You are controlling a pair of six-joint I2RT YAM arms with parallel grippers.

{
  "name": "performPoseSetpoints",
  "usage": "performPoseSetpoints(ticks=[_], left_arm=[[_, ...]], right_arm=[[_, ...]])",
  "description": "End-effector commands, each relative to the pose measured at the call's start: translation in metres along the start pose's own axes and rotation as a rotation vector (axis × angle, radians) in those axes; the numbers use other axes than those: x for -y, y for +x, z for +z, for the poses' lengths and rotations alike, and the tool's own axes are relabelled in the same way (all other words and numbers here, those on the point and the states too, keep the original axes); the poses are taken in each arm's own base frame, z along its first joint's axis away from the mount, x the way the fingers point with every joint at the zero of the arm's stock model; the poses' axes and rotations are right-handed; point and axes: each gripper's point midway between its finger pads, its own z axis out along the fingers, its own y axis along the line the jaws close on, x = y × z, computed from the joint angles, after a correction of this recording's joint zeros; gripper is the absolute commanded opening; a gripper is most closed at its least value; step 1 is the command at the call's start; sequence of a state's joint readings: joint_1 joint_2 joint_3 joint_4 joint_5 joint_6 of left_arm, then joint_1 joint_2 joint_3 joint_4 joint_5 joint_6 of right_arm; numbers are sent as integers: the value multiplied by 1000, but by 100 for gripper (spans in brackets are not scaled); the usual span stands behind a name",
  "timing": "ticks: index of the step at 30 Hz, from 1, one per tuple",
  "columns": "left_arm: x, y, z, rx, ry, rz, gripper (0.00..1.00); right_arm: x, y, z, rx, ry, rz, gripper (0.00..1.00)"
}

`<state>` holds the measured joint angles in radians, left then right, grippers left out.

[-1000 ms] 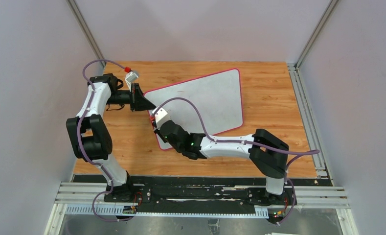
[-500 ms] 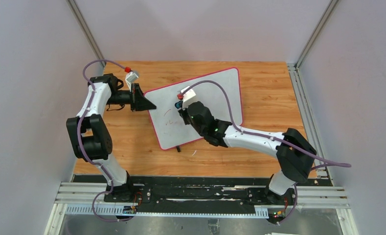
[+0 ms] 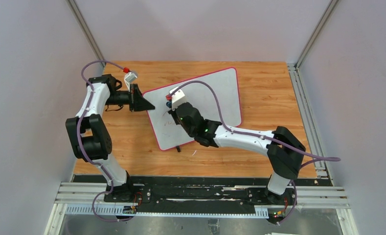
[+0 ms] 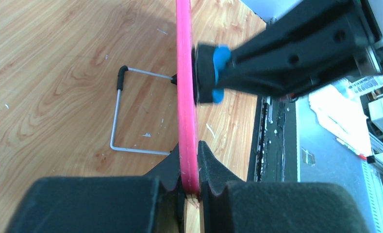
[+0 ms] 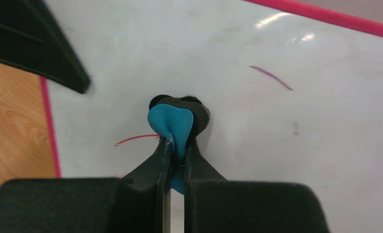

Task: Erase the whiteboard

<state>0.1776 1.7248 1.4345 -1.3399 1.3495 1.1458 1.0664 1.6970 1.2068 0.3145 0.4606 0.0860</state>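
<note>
Several strokes, red ones (image 5: 136,140) and a purple one (image 5: 272,77), mark the glossy whiteboard (image 3: 215,93). It is pink-rimmed and round-cornered, propped on a thin wire stand (image 4: 119,116) on the wood-grain table (image 3: 274,98) between plain grey walls (image 3: 34,49). The left gripper (image 4: 189,156) pinches the board's pink edge. The right gripper (image 5: 176,145) clamps a blue eraser (image 5: 172,124) against the board — further left than half a second ago.

Your surfaces: glossy white whiteboard (image 5: 301,121), smooth pink plastic rim (image 4: 184,97); grained orange wooden table (image 4: 48,73); thin grey metal wire stand (image 4: 114,126); smooth blue plastic eraser (image 5: 172,124).
</note>
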Motion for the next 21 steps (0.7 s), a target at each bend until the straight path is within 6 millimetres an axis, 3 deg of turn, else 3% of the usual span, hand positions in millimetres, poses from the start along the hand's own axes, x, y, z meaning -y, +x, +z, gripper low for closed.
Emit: performPoseSetpoints(ticks=[1, 5, 8, 12, 21], left_arm=[[-9, 7, 4, -78, -20, 206, 0], [-9, 7, 4, -76, -21, 204, 0], [-8, 7, 4, -79, -21, 207, 0], [-8, 7, 4, -77, -20, 205, 0], [-8, 7, 3, -79, -22, 207, 0]], right_arm=[[-61, 15, 6, -20, -120, -45, 1], [-85, 20, 2, -26, -152, -59, 1], [-79, 27, 0, -35, -128, -55, 1], [-46, 32, 2, -53, -50, -51, 1], [60, 37, 2, -68, 120, 20, 1]])
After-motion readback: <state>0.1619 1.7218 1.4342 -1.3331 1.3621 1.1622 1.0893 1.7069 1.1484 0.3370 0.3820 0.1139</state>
